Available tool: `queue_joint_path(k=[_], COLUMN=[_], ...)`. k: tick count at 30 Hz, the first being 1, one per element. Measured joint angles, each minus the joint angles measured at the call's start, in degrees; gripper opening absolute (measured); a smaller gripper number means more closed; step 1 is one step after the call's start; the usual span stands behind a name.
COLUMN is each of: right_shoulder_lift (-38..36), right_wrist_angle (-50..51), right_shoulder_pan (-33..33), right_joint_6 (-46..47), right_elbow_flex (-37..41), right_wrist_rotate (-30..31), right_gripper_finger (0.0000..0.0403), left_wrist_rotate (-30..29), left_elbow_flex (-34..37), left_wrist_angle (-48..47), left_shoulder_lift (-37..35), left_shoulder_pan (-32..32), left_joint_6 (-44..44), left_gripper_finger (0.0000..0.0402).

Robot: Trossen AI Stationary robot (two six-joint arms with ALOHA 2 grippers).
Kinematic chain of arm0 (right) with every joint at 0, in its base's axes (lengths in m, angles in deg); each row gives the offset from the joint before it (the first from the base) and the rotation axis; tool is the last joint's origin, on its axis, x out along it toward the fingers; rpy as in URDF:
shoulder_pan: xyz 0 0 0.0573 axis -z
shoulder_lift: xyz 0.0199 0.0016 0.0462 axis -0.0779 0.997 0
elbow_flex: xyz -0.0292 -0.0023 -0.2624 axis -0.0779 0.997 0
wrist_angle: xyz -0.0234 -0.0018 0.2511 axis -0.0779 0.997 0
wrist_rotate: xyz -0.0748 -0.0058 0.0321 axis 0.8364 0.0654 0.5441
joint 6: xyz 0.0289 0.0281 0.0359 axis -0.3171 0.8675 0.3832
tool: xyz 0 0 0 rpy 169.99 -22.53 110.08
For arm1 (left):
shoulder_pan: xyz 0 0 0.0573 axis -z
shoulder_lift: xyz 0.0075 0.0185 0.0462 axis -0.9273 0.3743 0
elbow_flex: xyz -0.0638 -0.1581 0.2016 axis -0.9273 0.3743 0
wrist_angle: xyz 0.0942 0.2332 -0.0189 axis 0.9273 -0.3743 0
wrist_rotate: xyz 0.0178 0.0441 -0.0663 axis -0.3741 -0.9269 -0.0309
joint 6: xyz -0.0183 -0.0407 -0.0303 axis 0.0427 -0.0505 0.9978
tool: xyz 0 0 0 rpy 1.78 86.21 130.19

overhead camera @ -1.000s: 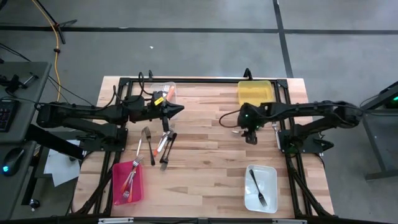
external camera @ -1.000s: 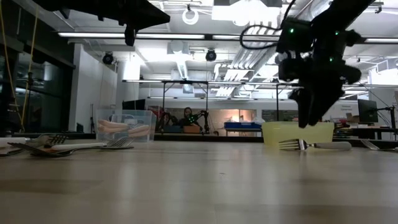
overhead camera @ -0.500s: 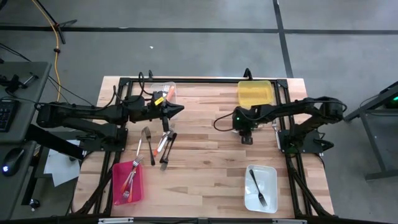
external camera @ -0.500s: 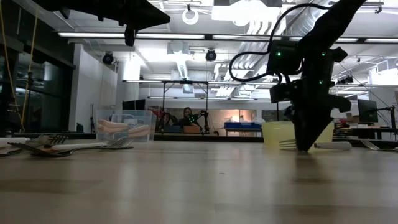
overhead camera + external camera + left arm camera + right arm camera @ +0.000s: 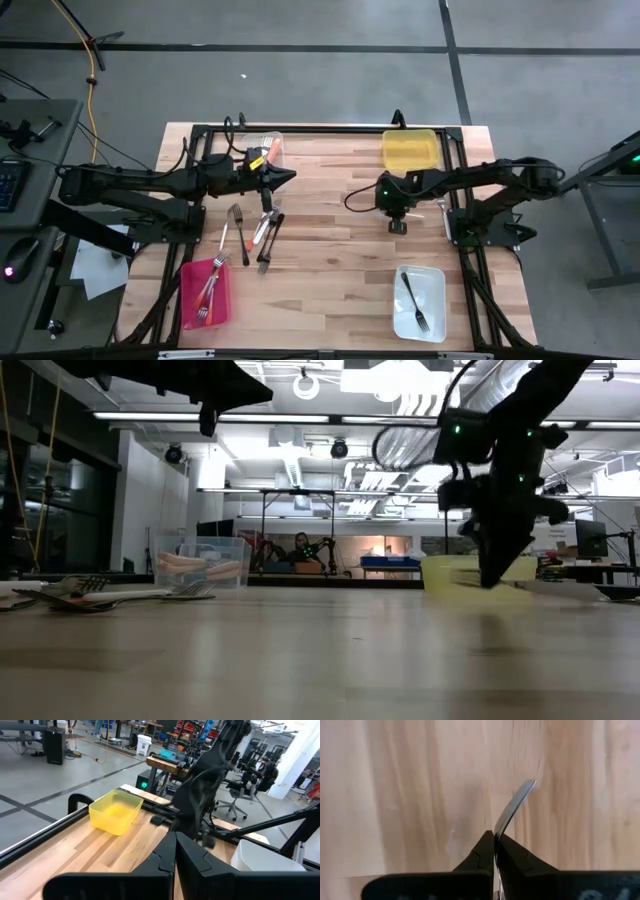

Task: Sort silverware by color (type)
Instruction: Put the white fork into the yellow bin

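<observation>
A fork with a metal front and a pale handle (image 5: 556, 590) is at the table's right middle, and my right gripper (image 5: 397, 226) (image 5: 494, 836) is shut on it, pointing steeply down. A pile of silverware (image 5: 256, 232) lies left of the table's middle. My left gripper (image 5: 290, 177) (image 5: 175, 840) hangs shut and level above the pile's far end, touching nothing. My right gripper pinches a thin metal part of the fork (image 5: 499, 826) between its two fingertips, coming from above and pointing steeply down. A curved metal strip (image 5: 516, 800) sticks out past the fingertips over the wood. In the low view the pale handle reaches toward the table's right, blurred, close to the tabletop.
Four bins stand near the corners. A clear one (image 5: 268, 146) at far left holds orange-handled pieces. A yellow one (image 5: 409, 149) is at far right. A red one (image 5: 205, 293) at near left holds forks. A white one (image 5: 419, 302) at near right holds a dark fork.
My right gripper has come down onto the fork and shut on it. The fork lay flat with its tines showing beside the fingers. Those tines no longer show there, and the handle looks tipped and blurred.
</observation>
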Motion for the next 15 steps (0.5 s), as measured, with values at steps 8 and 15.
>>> queue_joint_path(k=[8, 15], right_shoulder_lift=[-5.6, -4.0], right_wrist_angle=[-17.2, -47.4], right_shoulder_pan=[-2.8, -4.6], right_joint_6=[11.5, 18.7], right_elbow_flex=[0.0, 0.0], right_wrist_rotate=[-1.7, -2.0], right_gripper_finger=[0.0000, 0.0000], left_wrist_rotate=[-1.9, -1.9], left_elbow_flex=[0.0, 0.0], left_wrist_angle=[-1.6, -1.3], left_shoulder_lift=[0.0, 0.0], left_shoulder_pan=[0.0, 0.0], left_joint_6=[0.0, 0.0], left_gripper_finger=[0.0000, 0.0000])
